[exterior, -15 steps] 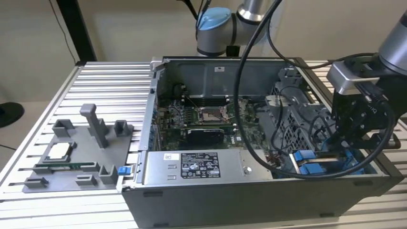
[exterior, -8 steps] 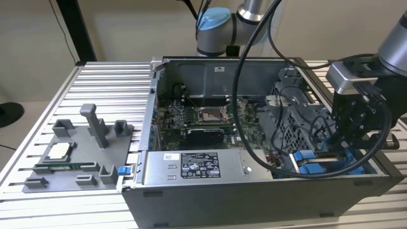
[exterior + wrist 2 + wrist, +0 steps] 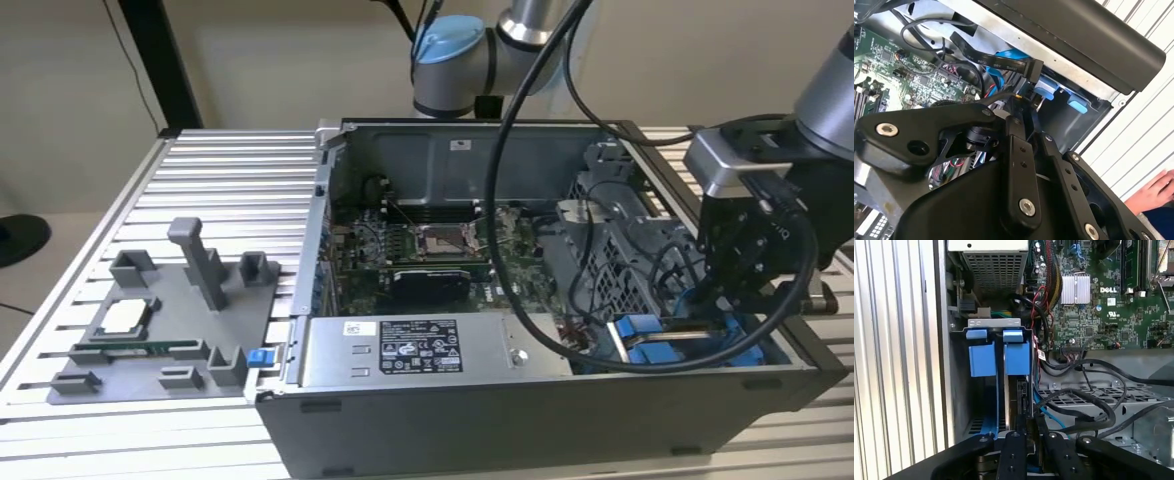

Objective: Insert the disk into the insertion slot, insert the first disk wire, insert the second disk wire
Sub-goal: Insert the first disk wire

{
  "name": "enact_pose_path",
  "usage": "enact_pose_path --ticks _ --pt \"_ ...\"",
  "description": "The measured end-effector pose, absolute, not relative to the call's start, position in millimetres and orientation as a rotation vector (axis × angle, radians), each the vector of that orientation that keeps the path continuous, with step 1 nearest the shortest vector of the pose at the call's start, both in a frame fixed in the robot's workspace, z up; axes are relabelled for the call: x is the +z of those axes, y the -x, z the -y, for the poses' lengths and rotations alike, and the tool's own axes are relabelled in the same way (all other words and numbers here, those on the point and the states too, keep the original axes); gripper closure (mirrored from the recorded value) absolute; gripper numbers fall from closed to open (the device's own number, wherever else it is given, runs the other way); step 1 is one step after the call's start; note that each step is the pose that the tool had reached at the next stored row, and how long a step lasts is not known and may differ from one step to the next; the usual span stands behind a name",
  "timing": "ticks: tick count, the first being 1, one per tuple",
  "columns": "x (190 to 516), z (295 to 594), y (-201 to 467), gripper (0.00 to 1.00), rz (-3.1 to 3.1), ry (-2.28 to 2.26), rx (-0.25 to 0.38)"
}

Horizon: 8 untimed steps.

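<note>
Disk (image 3: 1021, 395) stands edge-on in the insertion slot (image 3: 994, 324). Both sit in the near corner of the computer case, on the exterior view's right.

The slatted metal bench (image 3: 214, 160) carries the open computer case (image 3: 534, 420), whose green motherboard (image 3: 400, 250) faces up. A silver labelled power-supply box (image 3: 400, 350) rests along the case's near wall. On the exterior view's left, right beside the case, a grey fixture tray (image 3: 134, 372) holds a few small parts.

The arm stands over the case on the exterior view's right, and its gripper (image 3: 721, 300) hangs down among the slot's blue rails. In the first wrist view the slot shows two blue tabs (image 3: 981, 360) side by side, and the disk lies behind the one nearer the motherboard.

The gripper's fingers are drawn close together, all but closed, at the disk's exposed end; whether they pinch anything I cannot make out. In the second wrist view a flat black cable connector (image 3: 1031, 67) hangs just beyond the fingertips. A person's hand (image 3: 1154, 192) rests on the bench outside the case.
</note>
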State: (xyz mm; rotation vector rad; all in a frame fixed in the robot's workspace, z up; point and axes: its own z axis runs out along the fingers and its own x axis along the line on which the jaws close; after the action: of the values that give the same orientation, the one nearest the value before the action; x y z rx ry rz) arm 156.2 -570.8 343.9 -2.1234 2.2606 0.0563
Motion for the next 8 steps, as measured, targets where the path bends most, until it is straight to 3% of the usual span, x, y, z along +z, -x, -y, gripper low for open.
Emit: enact_pose_path --ticks 8 --pt "341.8 570.9 -155.4 1.00 -2.270 2.110 0.051"
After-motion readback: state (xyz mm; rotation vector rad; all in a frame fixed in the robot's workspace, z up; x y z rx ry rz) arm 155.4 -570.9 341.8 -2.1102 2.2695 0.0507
